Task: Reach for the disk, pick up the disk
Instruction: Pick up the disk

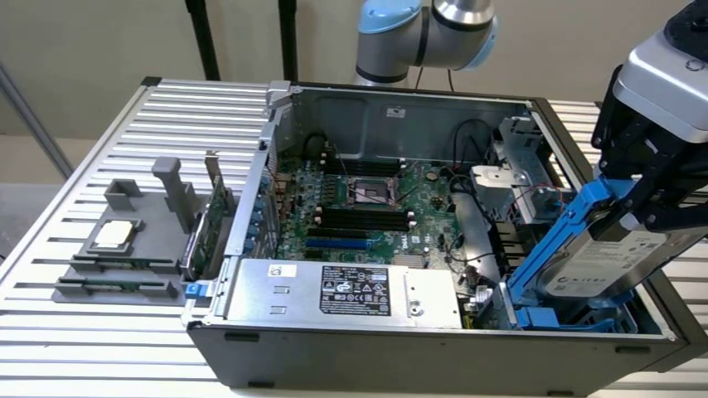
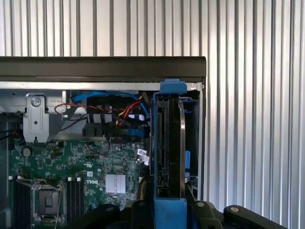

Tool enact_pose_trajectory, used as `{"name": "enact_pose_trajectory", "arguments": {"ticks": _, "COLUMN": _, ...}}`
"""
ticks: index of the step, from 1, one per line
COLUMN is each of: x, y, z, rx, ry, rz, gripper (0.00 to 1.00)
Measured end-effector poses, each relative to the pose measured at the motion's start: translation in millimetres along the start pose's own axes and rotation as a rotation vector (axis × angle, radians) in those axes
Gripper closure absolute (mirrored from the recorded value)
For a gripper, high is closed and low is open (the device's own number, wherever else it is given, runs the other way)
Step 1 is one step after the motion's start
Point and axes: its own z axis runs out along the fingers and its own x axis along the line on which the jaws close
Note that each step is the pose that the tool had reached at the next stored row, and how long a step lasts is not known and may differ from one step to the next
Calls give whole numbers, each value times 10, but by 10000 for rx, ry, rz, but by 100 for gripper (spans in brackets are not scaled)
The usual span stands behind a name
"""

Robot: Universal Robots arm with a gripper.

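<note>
The disk (image 1: 603,267), a silver-grey drive with a white label in blue carrier rails, hangs tilted at the exterior view's right. Its lower end reaches down into the front right corner of the open computer case (image 1: 443,352). My gripper (image 1: 642,209) is shut on the disk's upper part, with black fingers on both flat sides. In the wrist view the disk (image 2: 167,143) shows edge-on, standing just inside the case's side wall, and my gripper (image 2: 169,212) clasps its near end.
Inside the case lie the motherboard (image 1: 366,199), a silver power-supply box (image 1: 332,290) and red and black cables (image 2: 119,112). A grey holder with a small chip (image 1: 116,235) and an upright card (image 1: 210,220) stand on the slatted table (image 1: 99,356) at the exterior view's left.
</note>
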Motion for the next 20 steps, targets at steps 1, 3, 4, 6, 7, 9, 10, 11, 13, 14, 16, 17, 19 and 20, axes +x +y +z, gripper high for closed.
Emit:
{"name": "enact_pose_trajectory", "arguments": {"ticks": 1, "x": 1, "y": 3, "z": 2, "rx": 0, "ry": 1, "rz": -2, "gripper": 67}}
{"name": "enact_pose_trajectory", "arguments": {"ticks": 3, "x": 1, "y": 5, "z": 6, "rx": 0, "ry": 1, "rz": -5, "gripper": 67}}
{"name": "enact_pose_trajectory", "arguments": {"ticks": 4, "x": 1, "y": 5, "z": 10, "rx": 0, "ry": 1, "rz": -6, "gripper": 67}}
{"name": "enact_pose_trajectory", "arguments": {"ticks": 6, "x": 1, "y": 6, "z": 19, "rx": 0, "ry": -2, "rz": -7, "gripper": 67}}
{"name": "enact_pose_trajectory", "arguments": {"ticks": 7, "x": 1, "y": 6, "z": 24, "rx": 0, "ry": -1, "rz": -8, "gripper": 67}}
{"name": "enact_pose_trajectory", "arguments": {"ticks": 9, "x": 0, "y": 6, "z": 33, "rx": 0, "ry": 1, "rz": -8, "gripper": 67}}
{"name": "enact_pose_trajectory", "arguments": {"ticks": 10, "x": 0, "y": 6, "z": 37, "rx": 0, "ry": 2, "rz": -9, "gripper": 67}}
{"name": "enact_pose_trajectory", "arguments": {"ticks": 11, "x": 0, "y": 6, "z": 40, "rx": -1, "ry": 1, "rz": -9, "gripper": 67}}
{"name": "enact_pose_trajectory", "arguments": {"ticks": 13, "x": 0, "y": 7, "z": 55, "rx": 0, "ry": 12, "rz": -10, "gripper": 67}}
{"name": "enact_pose_trajectory", "arguments": {"ticks": 14, "x": 0, "y": 8, "z": 58, "rx": 0, "ry": 16, "rz": -10, "gripper": 67}}
{"name": "enact_pose_trajectory", "arguments": {"ticks": 16, "x": 1, "y": 9, "z": 64, "rx": 0, "ry": 23, "rz": -10, "gripper": 67}}
{"name": "enact_pose_trajectory", "arguments": {"ticks": 17, "x": 1, "y": 10, "z": 66, "rx": 0, "ry": 25, "rz": -11, "gripper": 67}}
{"name": "enact_pose_trajectory", "arguments": {"ticks": 19, "x": 1, "y": 14, "z": 71, "rx": 1, "ry": 30, "rz": -12, "gripper": 67}}
{"name": "enact_pose_trajectory", "arguments": {"ticks": 20, "x": 1, "y": 14, "z": 73, "rx": 1, "ry": 30, "rz": -12, "gripper": 67}}
